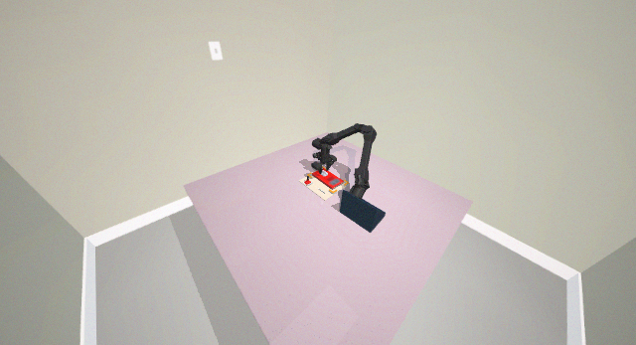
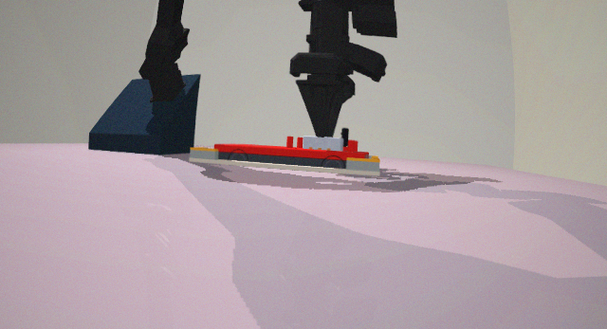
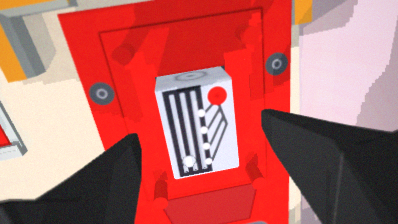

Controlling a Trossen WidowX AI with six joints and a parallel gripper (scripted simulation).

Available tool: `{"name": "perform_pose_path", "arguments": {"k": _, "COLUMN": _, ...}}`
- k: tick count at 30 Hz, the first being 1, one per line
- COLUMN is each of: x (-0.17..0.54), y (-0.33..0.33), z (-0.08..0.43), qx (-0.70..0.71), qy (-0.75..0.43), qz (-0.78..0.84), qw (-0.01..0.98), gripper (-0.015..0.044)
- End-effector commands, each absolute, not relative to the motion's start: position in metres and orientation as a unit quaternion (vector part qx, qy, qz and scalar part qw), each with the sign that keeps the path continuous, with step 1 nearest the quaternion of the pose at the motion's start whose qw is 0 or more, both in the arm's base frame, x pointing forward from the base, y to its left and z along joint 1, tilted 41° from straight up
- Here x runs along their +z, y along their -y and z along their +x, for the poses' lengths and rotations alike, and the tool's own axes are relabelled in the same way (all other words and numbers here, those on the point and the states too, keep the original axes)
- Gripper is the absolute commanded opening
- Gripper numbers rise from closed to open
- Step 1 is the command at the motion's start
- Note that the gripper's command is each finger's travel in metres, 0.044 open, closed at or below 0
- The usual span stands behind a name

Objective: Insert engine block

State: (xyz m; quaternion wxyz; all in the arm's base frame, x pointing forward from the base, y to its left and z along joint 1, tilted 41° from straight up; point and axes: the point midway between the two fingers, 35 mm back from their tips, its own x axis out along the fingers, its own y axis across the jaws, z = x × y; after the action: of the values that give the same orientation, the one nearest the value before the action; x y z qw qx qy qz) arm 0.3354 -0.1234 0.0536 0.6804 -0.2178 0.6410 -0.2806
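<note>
Engine block (image 2: pixel 322 143) (image 3: pixel 198 125) between our gripper's (image 1: pixel 325 170) (image 2: pixel 324 136) (image 3: pixel 201 124) two spread fingers, touching neither (four red pegs (image 3: pixel 160 194) around it), one car body (image 1: pixel 328 179) (image 2: pixel 266 151) (image 3: pixel 280 165) below.

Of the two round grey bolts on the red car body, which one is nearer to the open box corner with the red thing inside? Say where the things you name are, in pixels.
The left bolt (image 3: pixel 102 93) in the wrist view; the other (image 3: pixel 276 64) sits across the car body.
</note>
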Motion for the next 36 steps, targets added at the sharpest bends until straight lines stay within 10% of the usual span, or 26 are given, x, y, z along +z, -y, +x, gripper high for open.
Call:
{"name": "perform_pose_path", "arguments": {"k": 1, "x": 0.0538, "y": 0.1235, "z": 0.3355, "qx": -0.281, "qy": -0.641, "qz": -0.218, "qw": 0.68, "gripper": 0.0395}}
{"name": "perform_pose_path", "arguments": {"k": 23, "x": 0.0632, "y": 0.1141, "z": 0.3341, "qx": -0.28, "qy": -0.642, "qz": -0.22, "qw": 0.679, "gripper": 0.044}}
{"name": "perform_pose_path", "arguments": {"k": 36, "x": 0.0632, "y": 0.1141, "z": 0.3341, "qx": -0.28, "qy": -0.642, "qz": -0.22, "qw": 0.679, "gripper": 0.0099}}
